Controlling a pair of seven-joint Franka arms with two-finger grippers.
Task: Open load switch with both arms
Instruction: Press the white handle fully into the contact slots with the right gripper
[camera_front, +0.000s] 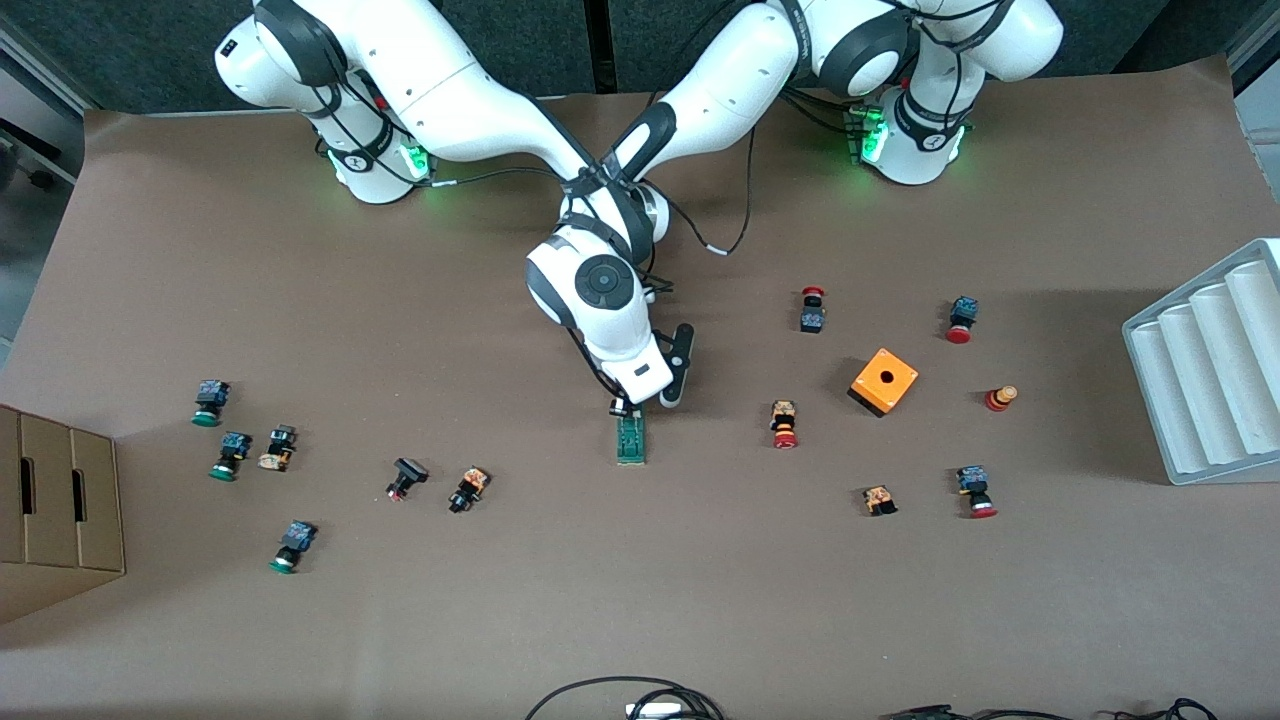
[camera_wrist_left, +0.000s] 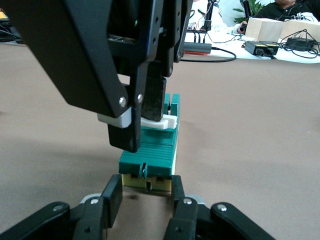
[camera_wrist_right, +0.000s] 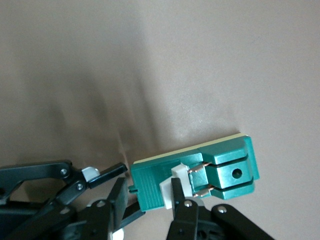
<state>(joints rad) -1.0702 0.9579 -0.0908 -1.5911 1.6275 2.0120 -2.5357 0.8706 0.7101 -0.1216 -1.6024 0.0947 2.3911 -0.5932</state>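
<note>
The load switch is a narrow dark green block lying flat mid-table, with a white piece near the end farther from the front camera. Both arms meet over that end. My right gripper comes down from above and is shut on the switch, one finger pressed against the white piece. My left gripper lies low along the table and is shut on the switch's pale end face, one finger on each side. In the front view the right hand hides the fingertips of both grippers.
An orange cube box with a hole and several red-capped push buttons lie toward the left arm's end. Green-capped buttons and a cardboard box are toward the right arm's end. A white ribbed tray stands at the table edge.
</note>
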